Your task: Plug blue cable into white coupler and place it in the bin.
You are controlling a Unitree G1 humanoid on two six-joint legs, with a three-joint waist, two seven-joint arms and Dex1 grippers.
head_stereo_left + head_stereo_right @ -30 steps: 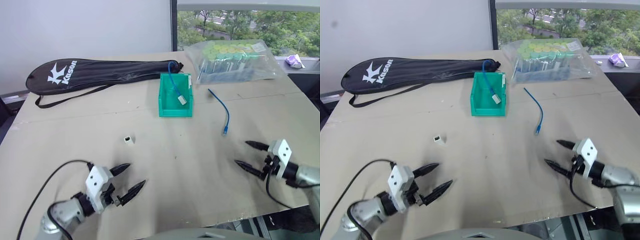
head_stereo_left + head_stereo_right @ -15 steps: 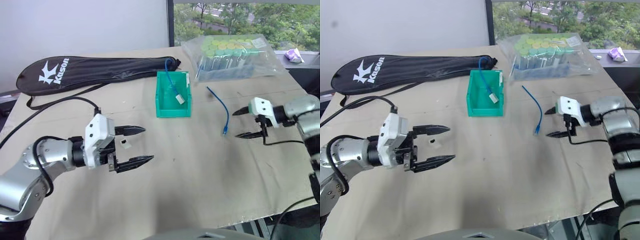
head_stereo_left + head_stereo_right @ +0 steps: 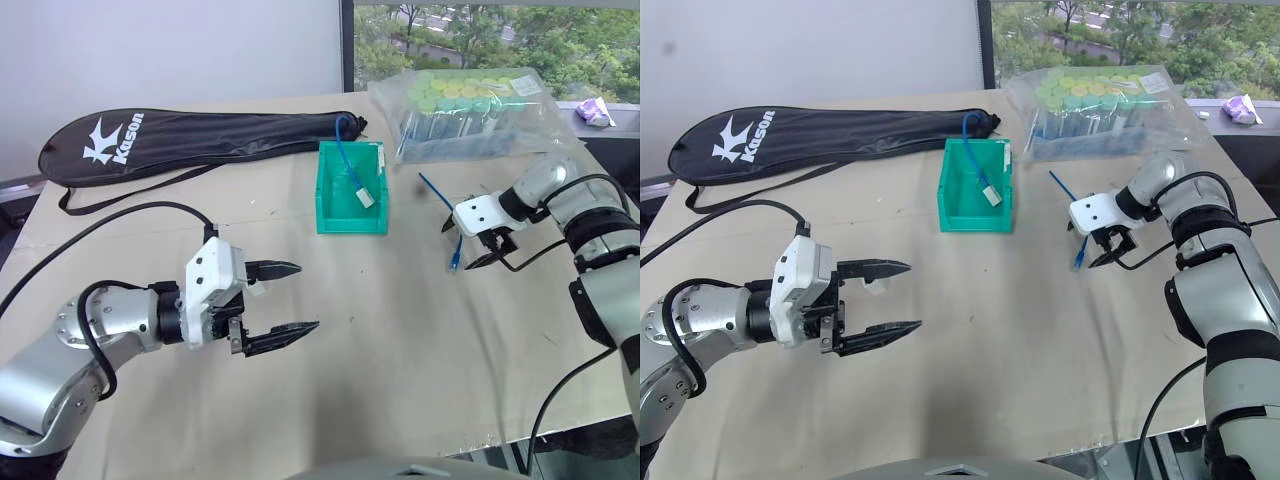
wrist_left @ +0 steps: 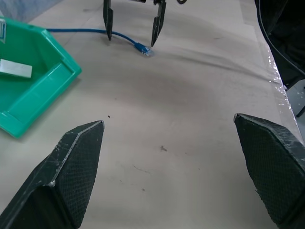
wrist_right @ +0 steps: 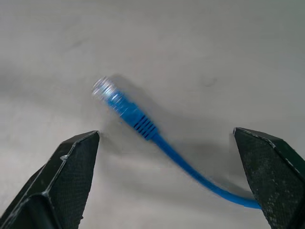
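Observation:
The blue cable (image 3: pixel 447 218) lies on the table right of the green bin (image 3: pixel 349 222), its near plug (image 5: pixel 110 94) toward me. My right gripper (image 3: pixel 460 245) points down over that near end, open, one finger on each side of the plug and apart from it. The white coupler (image 3: pixel 872 289) sits on the table by the upper finger of my left gripper (image 3: pixel 305 297) and is partly hidden by it. That gripper is open and empty, held level above the table and pointing right. In the left wrist view, the right gripper's fingers (image 4: pixel 108 21) stand on either side of the cable end (image 4: pixel 142 48).
Inside the bin lies a second blue cable with a cream block (image 3: pixel 365 198). A black racket bag (image 3: pixel 200 140) lies at the back left. At the back right is a clear bag of green-capped tubes (image 3: pixel 470 110). A black lead (image 3: pixel 120 225) trails from my left arm.
My right gripper has come in from the table's near right, turned downward, and now stands over the cable's near end. My left gripper has risen and moved right, up to the coupler.

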